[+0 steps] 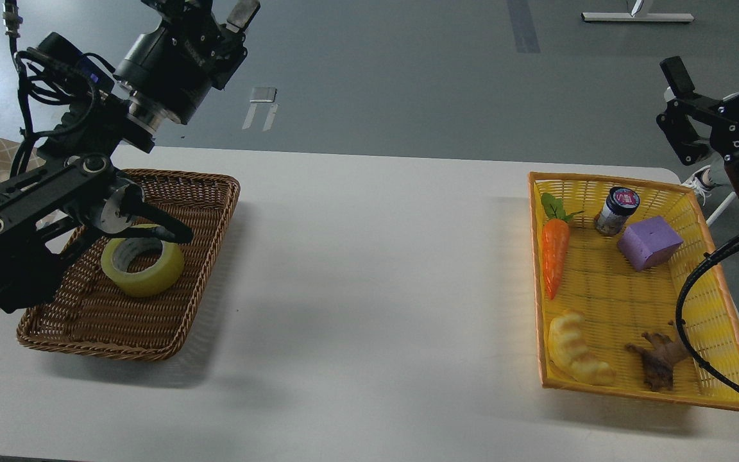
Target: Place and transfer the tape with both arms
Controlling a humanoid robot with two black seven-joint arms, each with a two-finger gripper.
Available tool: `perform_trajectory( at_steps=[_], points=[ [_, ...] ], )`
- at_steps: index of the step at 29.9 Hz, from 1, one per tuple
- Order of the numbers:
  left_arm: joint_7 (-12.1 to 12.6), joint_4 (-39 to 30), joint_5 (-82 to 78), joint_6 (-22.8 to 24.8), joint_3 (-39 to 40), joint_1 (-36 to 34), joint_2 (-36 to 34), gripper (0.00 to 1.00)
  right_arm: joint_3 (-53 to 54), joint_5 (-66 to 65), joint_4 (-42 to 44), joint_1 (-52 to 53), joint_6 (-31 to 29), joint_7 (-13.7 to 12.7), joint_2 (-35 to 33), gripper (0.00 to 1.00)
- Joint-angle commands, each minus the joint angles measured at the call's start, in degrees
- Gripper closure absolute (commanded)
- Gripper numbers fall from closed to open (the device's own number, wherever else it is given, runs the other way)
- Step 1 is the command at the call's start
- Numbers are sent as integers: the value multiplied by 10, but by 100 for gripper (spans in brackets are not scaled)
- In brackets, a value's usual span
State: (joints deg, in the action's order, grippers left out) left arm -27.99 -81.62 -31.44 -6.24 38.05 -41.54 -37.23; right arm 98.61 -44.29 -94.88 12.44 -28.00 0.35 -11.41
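Note:
The tape (142, 267), a yellow roll with a grey-white core, lies flat in the brown wicker basket (196, 269) at the table's left. My left arm crosses above the basket's far left corner, and one of its links overlaps the roll's top edge in this view. It rises to my left gripper (215, 8) at the top edge, high above the table. Its fingertips are cut off by the frame. My right gripper (674, 106) hangs off the table's far right corner, above and behind the yellow basket (719, 282). Its fingers are apart and hold nothing.
The yellow basket holds a toy carrot (554, 255), a small jar (616, 210), a purple block (649, 242), a pale croissant toy (576, 350) and a brown figure (659, 360). A black cable (690, 301) loops over its right rim. The white table (376, 289) lies between the baskets.

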Motion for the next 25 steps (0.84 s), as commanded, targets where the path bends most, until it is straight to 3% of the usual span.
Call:
perform_trajectory(
  at_steps=[1,4,7,13,15,25],
  points=[
    [0,-16,1,17,32,51,48,2,-16,0,0,24,0,-6,14,0],
    [0,-15,5,20,72,72,119,2,-24,-2,1,29,0,-6,53,0],
    [0,-14,10,35,102,98,143,2,-25,-4,-1,30,0,-6,89,0],
    [0,-11,38,140,175,100,151,2,-36,-18,4,58,0,-6,114,0],
    [35,-11,58,162,201,104,153,2,-43,-35,14,64,11,-6,114,0],
    [37,-17,57,174,244,140,168,2,-90,-98,34,109,53,-7,114,0]
  ],
)
